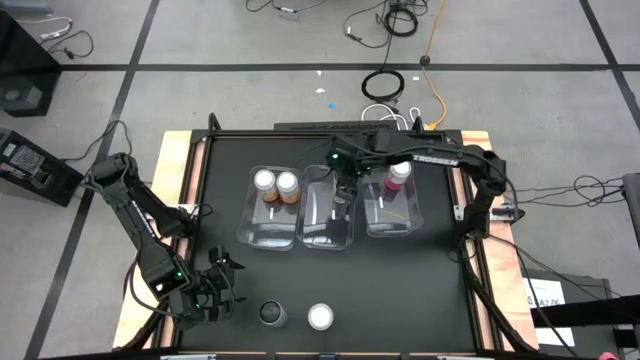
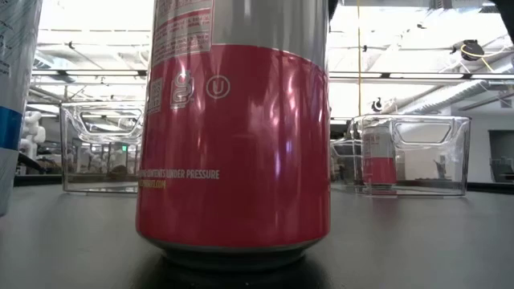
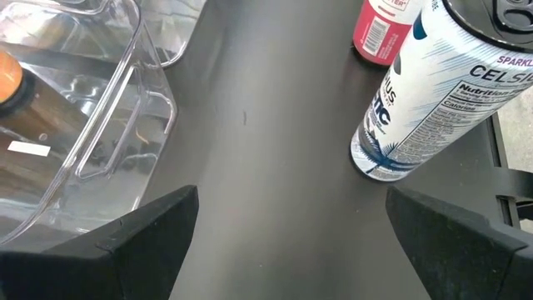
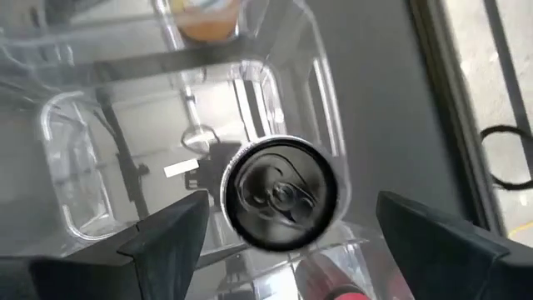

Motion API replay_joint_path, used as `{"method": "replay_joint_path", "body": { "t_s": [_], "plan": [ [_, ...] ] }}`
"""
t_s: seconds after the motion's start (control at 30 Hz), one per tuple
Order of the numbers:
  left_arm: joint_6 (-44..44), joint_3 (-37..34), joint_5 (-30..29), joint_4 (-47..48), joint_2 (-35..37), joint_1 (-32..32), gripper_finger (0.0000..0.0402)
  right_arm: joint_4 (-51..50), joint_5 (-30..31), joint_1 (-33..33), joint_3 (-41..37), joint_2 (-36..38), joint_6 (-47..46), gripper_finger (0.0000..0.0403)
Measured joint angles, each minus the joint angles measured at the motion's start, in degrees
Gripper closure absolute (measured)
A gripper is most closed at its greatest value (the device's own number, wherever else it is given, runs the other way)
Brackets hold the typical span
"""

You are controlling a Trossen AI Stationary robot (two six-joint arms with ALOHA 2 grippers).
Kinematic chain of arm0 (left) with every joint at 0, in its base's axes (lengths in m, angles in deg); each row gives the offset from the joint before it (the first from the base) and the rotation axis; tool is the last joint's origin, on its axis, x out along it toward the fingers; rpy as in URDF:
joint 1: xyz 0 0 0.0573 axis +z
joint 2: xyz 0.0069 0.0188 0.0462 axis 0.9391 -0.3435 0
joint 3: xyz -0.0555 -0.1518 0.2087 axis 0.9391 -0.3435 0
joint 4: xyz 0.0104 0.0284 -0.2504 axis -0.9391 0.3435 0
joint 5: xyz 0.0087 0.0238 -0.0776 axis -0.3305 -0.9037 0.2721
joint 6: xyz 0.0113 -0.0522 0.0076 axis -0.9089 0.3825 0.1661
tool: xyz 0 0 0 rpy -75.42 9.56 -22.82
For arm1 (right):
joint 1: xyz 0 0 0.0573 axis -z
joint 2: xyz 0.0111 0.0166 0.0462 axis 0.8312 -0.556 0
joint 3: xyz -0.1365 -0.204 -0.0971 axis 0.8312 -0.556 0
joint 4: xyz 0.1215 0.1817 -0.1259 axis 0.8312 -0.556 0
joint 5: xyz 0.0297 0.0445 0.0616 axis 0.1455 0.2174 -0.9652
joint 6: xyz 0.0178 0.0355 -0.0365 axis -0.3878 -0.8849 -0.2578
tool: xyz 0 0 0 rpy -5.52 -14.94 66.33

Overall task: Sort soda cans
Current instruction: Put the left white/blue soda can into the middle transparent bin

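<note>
Two orange cans [image 1: 275,183] stand upright in the left clear bin [image 1: 250,225]. One pink can [image 1: 399,172] stands in the right bin [image 1: 392,225]. My right gripper [image 1: 340,195] hovers open over the middle bin [image 1: 322,232]. In the right wrist view a dark-topped can [image 4: 281,193] stands between its spread fingers, apart from both. Near the table's near edge stand a dark-topped white-and-blue can [image 1: 272,314] and a pink can [image 1: 320,317]. My left gripper [image 1: 218,275] is open, left of them; its wrist view shows both cans [image 3: 425,100] [image 3: 381,29].
The three clear bins sit side by side at mid-table, with bare black tabletop [image 1: 400,290] around them. In the low view the near pink can [image 2: 233,136] fills the picture; bins [image 2: 100,144] [image 2: 409,152] stand behind it. Cables lie on the floor beyond the far edge.
</note>
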State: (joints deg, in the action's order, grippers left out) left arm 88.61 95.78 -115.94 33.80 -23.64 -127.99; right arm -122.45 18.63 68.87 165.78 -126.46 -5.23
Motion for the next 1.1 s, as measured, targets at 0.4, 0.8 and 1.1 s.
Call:
{"method": "replay_joint_path", "body": {
  "t_s": [0.4, 0.8, 1.1],
  "plan": [
    [-0.39, -0.02, 0.02, -0.01, 0.0, 0.0, 0.0007, -0.07, -1.96, -0.93, 0.0, 14.16, -11.45, 0.0064],
    [-0.02, -0.02, 0.03, -0.29, 0.0, 0.0, 0.0007, -1.88, -2.9, -11.93, 0.0, 22.68, -24.03, 0.0064],
    [0.04, 0.0, -0.66, -0.27, 0.0, 0.0, 0.0007, -9.27, 6.75, -26.24, 0.0, 19.68, -42.45, 0.0064]
  ]
}}
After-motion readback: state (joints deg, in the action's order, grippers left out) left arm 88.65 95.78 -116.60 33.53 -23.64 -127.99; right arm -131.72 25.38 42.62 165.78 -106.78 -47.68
